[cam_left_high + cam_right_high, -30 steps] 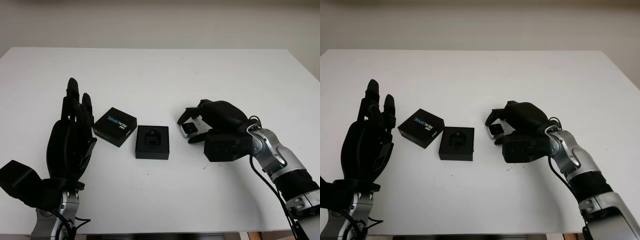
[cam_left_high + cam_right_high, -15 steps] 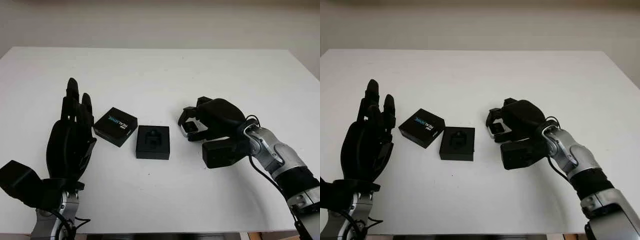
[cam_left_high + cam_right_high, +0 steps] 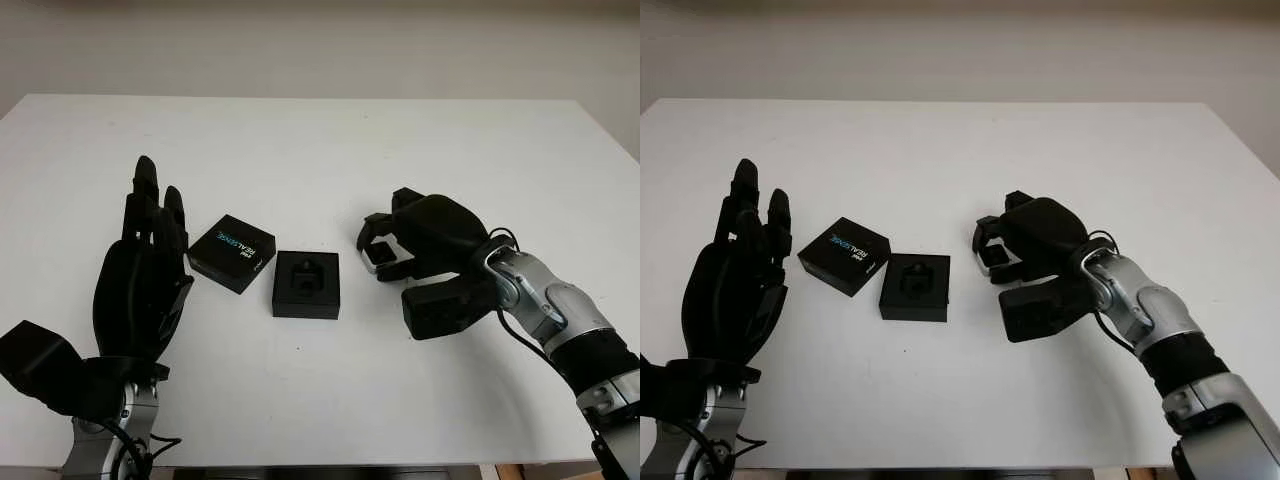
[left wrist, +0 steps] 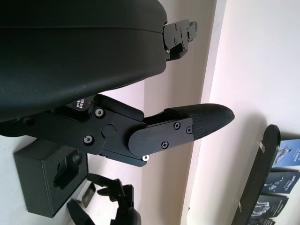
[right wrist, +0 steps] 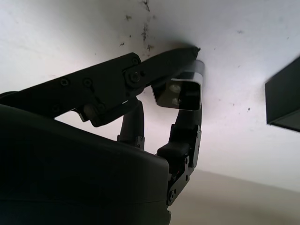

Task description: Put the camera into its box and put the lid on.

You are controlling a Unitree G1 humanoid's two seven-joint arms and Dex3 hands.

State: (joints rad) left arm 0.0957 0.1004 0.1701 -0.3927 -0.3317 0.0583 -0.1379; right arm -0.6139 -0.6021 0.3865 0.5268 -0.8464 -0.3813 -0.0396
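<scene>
Currently right hand (image 3: 400,252) right of centre, fingers curled around the small silver camera (image 3: 378,257), just right of the open box (image 3: 306,284). Lid (image 3: 232,252) beside it. Left hand (image 3: 140,275) open, raised lower left. White bench (image 3: 320,150).

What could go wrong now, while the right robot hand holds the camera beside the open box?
1. The right robot hand pinches the small camera only with its fingertips, so it may slip or twist.
2. The recess in the open box looks snug; a tilted camera could jam on the rim.
3. The lid lies close to the box and could get pushed. The left robot hand is open beside it.
</scene>
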